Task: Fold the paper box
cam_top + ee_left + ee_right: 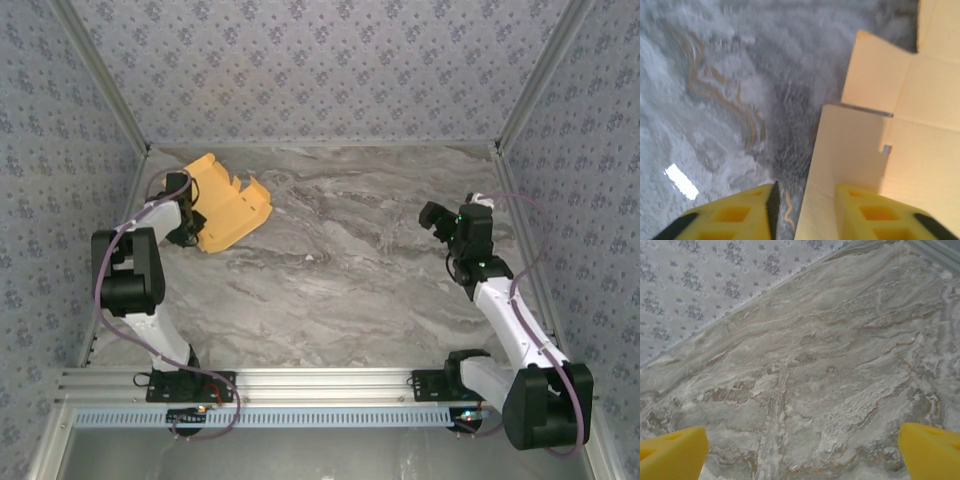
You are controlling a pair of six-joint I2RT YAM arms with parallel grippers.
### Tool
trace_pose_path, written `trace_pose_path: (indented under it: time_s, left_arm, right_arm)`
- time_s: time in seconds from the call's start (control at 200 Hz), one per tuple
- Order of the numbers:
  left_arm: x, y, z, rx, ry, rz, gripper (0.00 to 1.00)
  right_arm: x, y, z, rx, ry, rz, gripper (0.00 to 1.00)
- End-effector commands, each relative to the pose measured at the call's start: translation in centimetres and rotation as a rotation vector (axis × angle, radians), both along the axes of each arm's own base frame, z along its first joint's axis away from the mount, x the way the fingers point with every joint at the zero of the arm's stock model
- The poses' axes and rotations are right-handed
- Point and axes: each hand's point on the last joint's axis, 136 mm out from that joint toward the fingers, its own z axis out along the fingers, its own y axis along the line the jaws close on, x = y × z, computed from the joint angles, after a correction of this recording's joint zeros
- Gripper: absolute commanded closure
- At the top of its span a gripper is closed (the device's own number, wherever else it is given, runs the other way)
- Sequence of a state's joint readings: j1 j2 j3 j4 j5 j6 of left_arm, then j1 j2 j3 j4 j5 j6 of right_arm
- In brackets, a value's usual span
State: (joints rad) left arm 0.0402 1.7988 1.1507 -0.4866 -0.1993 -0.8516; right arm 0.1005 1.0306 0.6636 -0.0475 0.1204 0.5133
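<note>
The paper box (pixel 232 206) is a yellow-orange creased piece lying partly unfolded at the table's far left. My left gripper (pixel 188 228) is at its near-left edge. In the left wrist view one box flap (pixel 850 150) runs down between the yellow fingers (pixel 730 220) and lies against the right one. Bare table shows between the flap's edge and the left finger, so the left gripper (pixel 805 220) is open around the flap. My right gripper (pixel 438 218) hovers over the table at the right, far from the box. Its jaws stand wide apart, and the right gripper (pixel 802 455) holds nothing.
The marble-patterned table (pixel 360 270) is walled by patterned panels (pixel 320 60) at the back and both sides. The box lies close to the left wall and back corner. A metal rail (pixel 320 385) runs along the near edge by the arm bases.
</note>
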Motion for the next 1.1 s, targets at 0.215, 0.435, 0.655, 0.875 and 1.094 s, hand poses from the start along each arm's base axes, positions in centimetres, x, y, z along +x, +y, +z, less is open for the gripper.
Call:
trace_pose_path:
  time_s: [0.215,0.435,0.655,0.875,1.094]
  left_arm:
    - [-0.6,-1.1,2.5,-0.025,-0.042,-0.050,0.21]
    - [0.3,-1.5,4.3,0.002,-0.048,-0.043,0.18]
    - [1.8,-3.1,5.7,-0.015,-0.087,-0.033,0.10]
    - [1.9,-4.4,2.1,-0.054,-0.013,-0.013,0.18]
    - [0.3,-4.8,-1.2,-0.072,0.053,-0.034,0.39]
  right_arm:
    - [1.5,2.4,2.4,-0.025,-0.024,0.046,0.00]
    - [2.0,3.5,2.4,-0.052,-0.014,0.064,0.00]
    - [1.9,3.8,2.4,-0.077,-0.029,0.062,0.00]
    - [2.0,4.2,1.9,-0.086,-0.003,0.077,0.00]
    - [1.8,4.2,1.7,-0.091,0.009,0.079,0.00]
